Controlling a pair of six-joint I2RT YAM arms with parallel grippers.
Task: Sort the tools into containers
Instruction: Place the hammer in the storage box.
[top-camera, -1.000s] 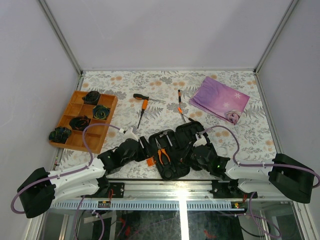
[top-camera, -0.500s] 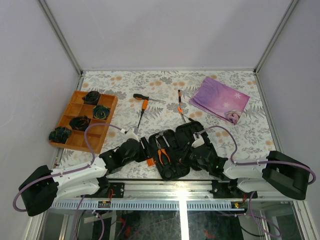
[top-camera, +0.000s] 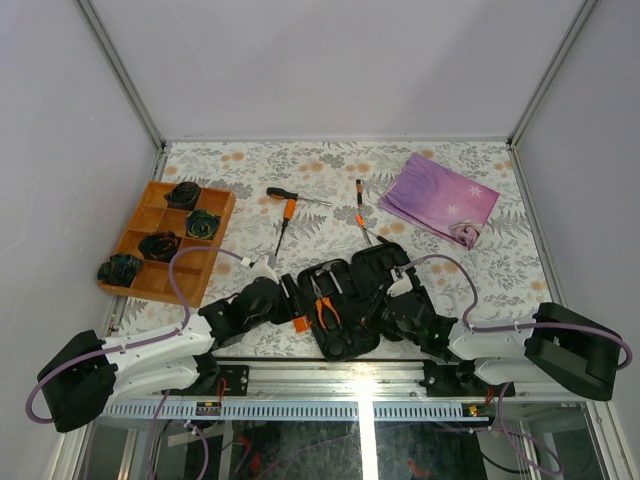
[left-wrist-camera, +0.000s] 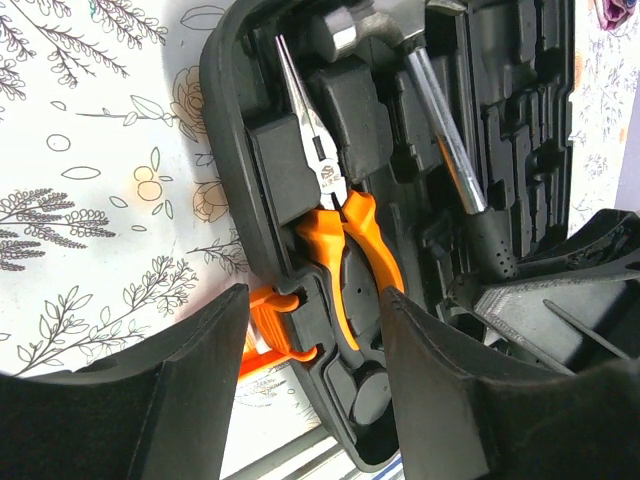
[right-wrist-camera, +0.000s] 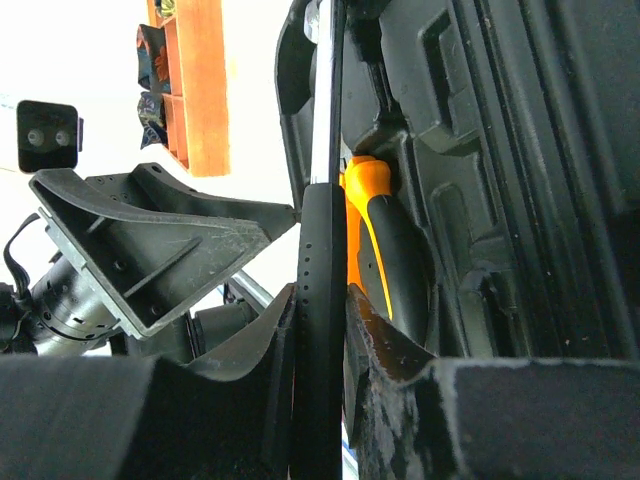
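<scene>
Top external view, biggest stuff first: on the floral table (top-camera: 480, 265) the black tool case (top-camera: 345, 335) lies open right in front of your arm bases. The orange tray (top-camera: 190, 268) is off to the left (its black lumps aren't your problem), and a purple cloth (top-camera: 438, 198) sits at the far right.

Your right gripper (right-wrist-camera: 322, 320) is clenched on the black handle of the hammer (left-wrist-camera: 447, 135). The hammer lies slantwise across the moulded slots with its steel head toward the case's far end. I can't tell if it's properly seated yet.

Your left gripper (left-wrist-camera: 312, 300) hangs with its jaws apart and nothing pinched. It's over the case's near corner, by the pliers' handles and the little orange latch (left-wrist-camera: 265, 320).

Progress: the pliers (left-wrist-camera: 335, 200) look bedded in their slot along the case's left edge, so that one's done. The hammer is in the case but not let go. The screwdrivers (top-camera: 288, 209) are out on the table beyond the case, with more (top-camera: 359, 205) just to their right. I'd say you're under halfway.
</scene>
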